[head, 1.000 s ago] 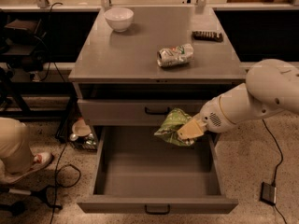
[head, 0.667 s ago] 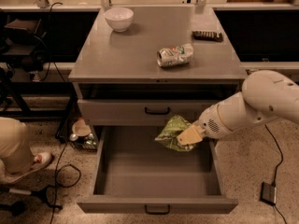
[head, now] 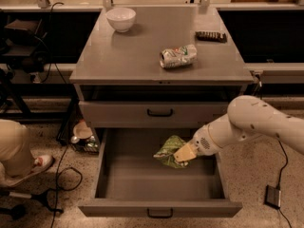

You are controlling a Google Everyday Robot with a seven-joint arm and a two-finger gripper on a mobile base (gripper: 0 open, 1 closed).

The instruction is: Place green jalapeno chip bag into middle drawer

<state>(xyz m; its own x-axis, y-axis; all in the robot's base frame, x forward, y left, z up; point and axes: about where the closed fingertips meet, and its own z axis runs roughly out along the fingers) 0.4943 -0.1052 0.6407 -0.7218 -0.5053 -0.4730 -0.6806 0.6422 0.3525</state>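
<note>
Shows a gray cabinet (head: 142, 56) filling the middle of the frame, with the middle drawer (head: 142, 186) pulled wide open at lower centre and a shallower drawer (head: 118, 113) shut above it. Shows a white robot arm (head: 256, 122) reaching in from the right edge. Compared with a second ago, sits lower and a little further left: then level with the shut drawer's front, now down inside the open box. Carries the green jalapeno chip bag (head: 167, 152) along, hanging above the drawer floor near its back right part, not yet resting on it. Means the carry looks nearly done, with likely only a short descent and a release left. Ends in the gripper (head: 184, 154), just right of the bag, fingers clenched on the bag's right-hand edge. Leaves the bag crumpled, so direction is only roughly readable: long axis appears to run from upper right to lower left, free end pointing toward the lower left of the frame. Leaves a silvery can (head: 178, 56) lying untouched on the cabinet top.
</note>
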